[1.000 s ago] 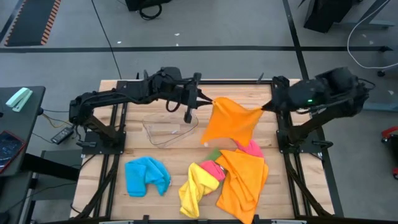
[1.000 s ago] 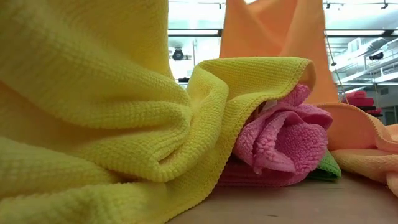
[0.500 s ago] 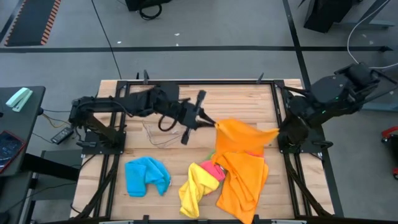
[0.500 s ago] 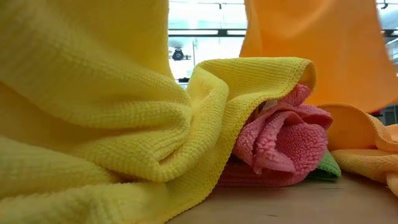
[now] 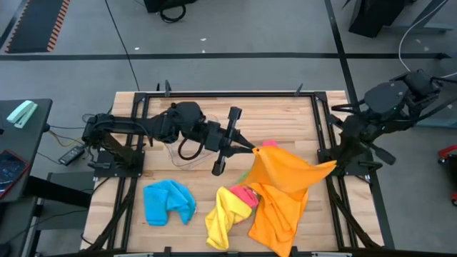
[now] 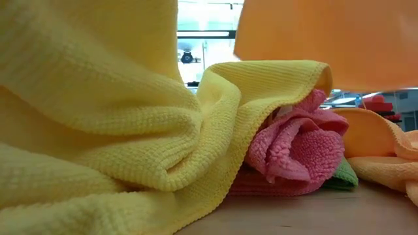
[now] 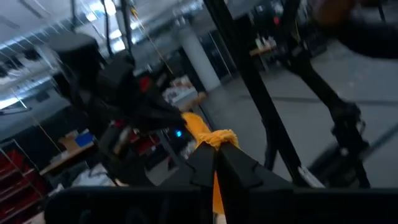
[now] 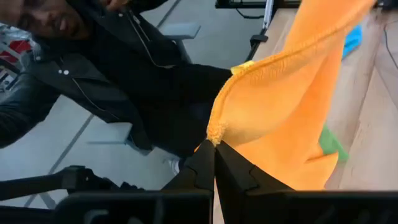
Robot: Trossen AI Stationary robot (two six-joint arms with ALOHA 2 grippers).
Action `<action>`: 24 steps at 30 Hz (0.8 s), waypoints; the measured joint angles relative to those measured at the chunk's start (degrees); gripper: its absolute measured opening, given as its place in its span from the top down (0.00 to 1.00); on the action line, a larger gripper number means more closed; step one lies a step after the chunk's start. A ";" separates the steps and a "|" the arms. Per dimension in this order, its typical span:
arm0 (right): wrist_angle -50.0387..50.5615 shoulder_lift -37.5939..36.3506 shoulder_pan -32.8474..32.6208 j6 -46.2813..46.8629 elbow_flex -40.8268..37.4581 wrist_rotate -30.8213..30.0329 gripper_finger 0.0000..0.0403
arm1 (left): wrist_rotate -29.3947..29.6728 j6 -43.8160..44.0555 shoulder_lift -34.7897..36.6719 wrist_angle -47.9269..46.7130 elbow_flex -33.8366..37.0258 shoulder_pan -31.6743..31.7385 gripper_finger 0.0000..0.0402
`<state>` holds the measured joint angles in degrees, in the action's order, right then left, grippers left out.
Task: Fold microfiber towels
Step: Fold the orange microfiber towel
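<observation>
We can faintly make out the clear tub point(image 5: 187, 151); the left arm covers most of it, seemingly empty. Left end effector point(image 5: 252, 149) and right end effector point(image 5: 333, 165) each pinch a corner of the orange towel point(image 5: 285, 171), stretched above the tabletop point(image 5: 285, 118). Below lie a second orange towel point(image 5: 275, 214), yellow towel point(image 5: 225, 218), pink towel point(image 6: 300, 147), green towel point(image 6: 344, 175); blue towel point(image 5: 168, 201) apart. A person point(image 8: 93, 68) sits beyond.

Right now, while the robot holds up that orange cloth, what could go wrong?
Both grippers pinch only the corners of the orange microfiber towel: the left gripper and the right gripper. A corner could slip out. The towel also hangs over the pile holding the pink towel, the yellow towel and a second orange towel, so lowering it might drag or tangle them.
</observation>
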<state>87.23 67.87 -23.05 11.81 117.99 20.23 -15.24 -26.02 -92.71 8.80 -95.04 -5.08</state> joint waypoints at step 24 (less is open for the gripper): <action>-1.26 0.96 -0.02 1.24 -0.36 2.00 0.97 | 1.80 5.86 -3.08 3.25 0.09 -6.47 0.96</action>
<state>85.97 68.83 -23.07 13.05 117.62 22.24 -13.44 -20.16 -95.79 12.05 -94.96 -11.56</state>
